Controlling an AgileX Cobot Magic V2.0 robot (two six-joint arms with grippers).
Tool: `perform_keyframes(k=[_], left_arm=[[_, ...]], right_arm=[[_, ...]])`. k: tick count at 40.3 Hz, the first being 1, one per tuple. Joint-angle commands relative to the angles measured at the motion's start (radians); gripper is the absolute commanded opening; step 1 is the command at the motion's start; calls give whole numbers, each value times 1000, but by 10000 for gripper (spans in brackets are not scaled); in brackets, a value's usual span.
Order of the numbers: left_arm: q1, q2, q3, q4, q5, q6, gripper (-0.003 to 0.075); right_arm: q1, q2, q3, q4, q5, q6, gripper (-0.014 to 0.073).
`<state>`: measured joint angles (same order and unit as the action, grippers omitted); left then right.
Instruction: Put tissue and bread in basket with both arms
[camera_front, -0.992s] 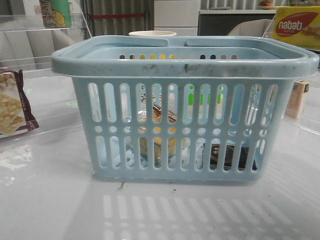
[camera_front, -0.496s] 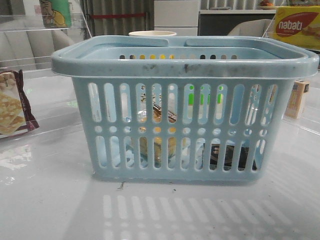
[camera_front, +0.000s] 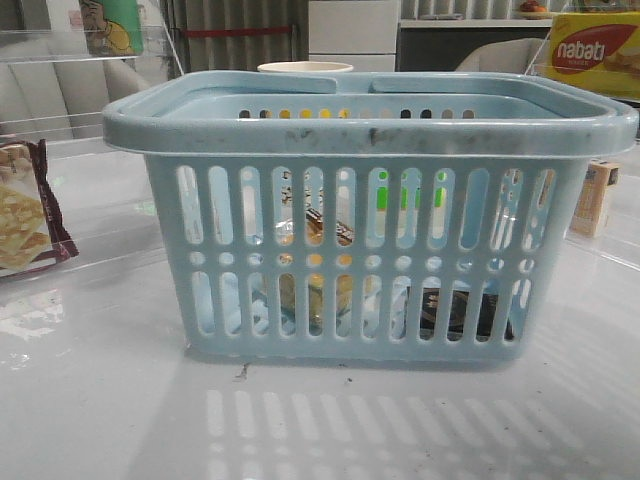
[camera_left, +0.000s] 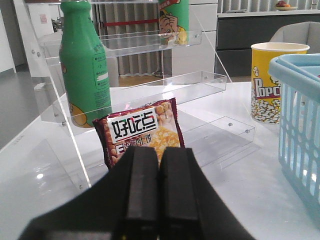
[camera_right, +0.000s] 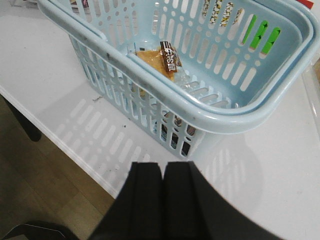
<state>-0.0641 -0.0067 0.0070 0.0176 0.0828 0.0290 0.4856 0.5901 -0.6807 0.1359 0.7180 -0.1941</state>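
Note:
The pale-blue basket (camera_front: 370, 130) stands in the middle of the table. The bread (camera_front: 316, 292), a clear bag with a dark label band, lies on the basket floor and shows through the slots. It also shows in the right wrist view (camera_right: 159, 61). The tissue (camera_front: 455, 310), a low dark packet, lies on the basket floor to the right of the bread. My left gripper (camera_left: 160, 150) is shut and empty, left of the basket (camera_left: 300, 120). My right gripper (camera_right: 163, 165) is shut and empty, outside the basket (camera_right: 220, 120) near its corner. Neither gripper shows in the front view.
A maroon-edged cracker bag (camera_front: 25, 215) lies at the left. The maroon cracker bag (camera_left: 142, 131), a green bottle (camera_left: 85, 65) and clear acrylic shelves (camera_left: 190, 85) stand ahead of my left gripper. A yellow popcorn cup (camera_left: 275, 82) stands behind the basket. The table's front edge (camera_right: 60, 135) is close to my right gripper.

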Motion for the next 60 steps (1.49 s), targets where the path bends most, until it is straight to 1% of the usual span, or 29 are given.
perform_keyframes(k=[1,31,35,39,41,44,51,55,60], left_arm=[[2,-17,-1,-7,-98,-1,91],[2,-17,-1,-7,-98,-1,91],[2,-17,-1,-7,-98,-1,91],[2,-17,-1,-7,-98,-1,91],[2,-17,-1,-7,-98,-1,91],[3,-17,-1,-7,-98,-1,91],[3,-17,-1,-7,-98,-1,91],[3,-17,-1,-7,-98,-1,91],[3,-17,-1,-7,-98,-1,91]], right_arm=[[-1,-2,-25,-5,-65,-9,56],[-1,-2,-25,-5,-65,-9,56],[-19,-42,-12,-2,-67,-9,56],[-54,-113,42,-4,-79,-9,56],[-87,-163,84,-12,-111,-9,56],[-154,-251,170,-18,-207,-9,56],[-344,-456,416,-18,-509,-9,56],[-412,-524,533,-18,-628,-9,56],[-457,-556,643,-11,-730,-7,56]])
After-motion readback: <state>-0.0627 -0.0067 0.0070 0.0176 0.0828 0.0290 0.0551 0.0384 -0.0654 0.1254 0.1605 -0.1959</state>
